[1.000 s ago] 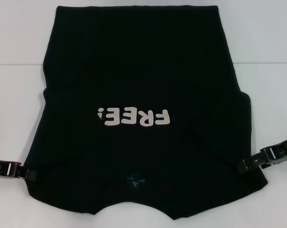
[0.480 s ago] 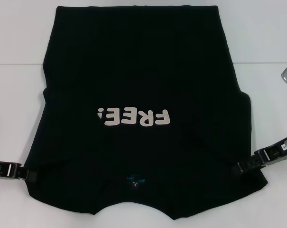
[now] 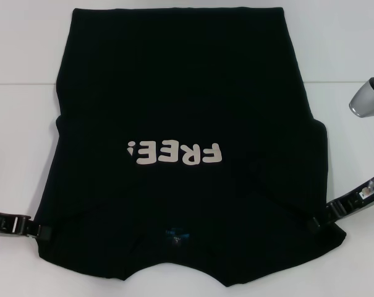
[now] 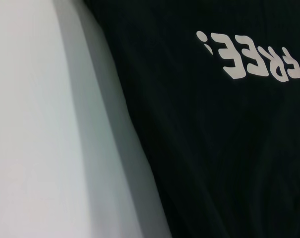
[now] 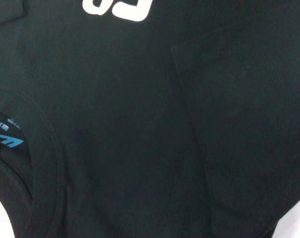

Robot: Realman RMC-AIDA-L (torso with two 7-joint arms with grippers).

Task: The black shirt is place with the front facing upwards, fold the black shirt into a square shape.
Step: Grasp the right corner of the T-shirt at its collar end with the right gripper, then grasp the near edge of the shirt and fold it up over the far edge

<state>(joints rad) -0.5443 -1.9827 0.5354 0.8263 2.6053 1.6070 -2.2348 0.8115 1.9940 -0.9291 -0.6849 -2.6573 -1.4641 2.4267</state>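
Observation:
The black shirt (image 3: 180,99) lies flat on the white table (image 3: 20,136), front up, collar toward me, with the off-white "FREE!" print (image 3: 174,153) reading upside down. A small blue neck label (image 3: 174,236) shows at the collar. My left gripper (image 3: 41,231) comes in low from the left and touches the shirt's near left shoulder corner. My right gripper (image 3: 313,221) reaches in from the right over the near right shoulder corner. The left wrist view shows the shirt (image 4: 214,148) and its print (image 4: 251,59). The right wrist view shows the shirt (image 5: 140,124) and its blue label (image 5: 6,141).
The table runs bare on both sides of the shirt, with a faint seam line (image 3: 23,83) across it. A grey rounded part of my right arm (image 3: 366,99) hangs at the right edge. The shirt's hem reaches the far edge of the head view.
My right gripper has slid inward and a little toward me onto the shirt's shoulder corner. The grey arm part has come into view. The left gripper has crept slightly inward.

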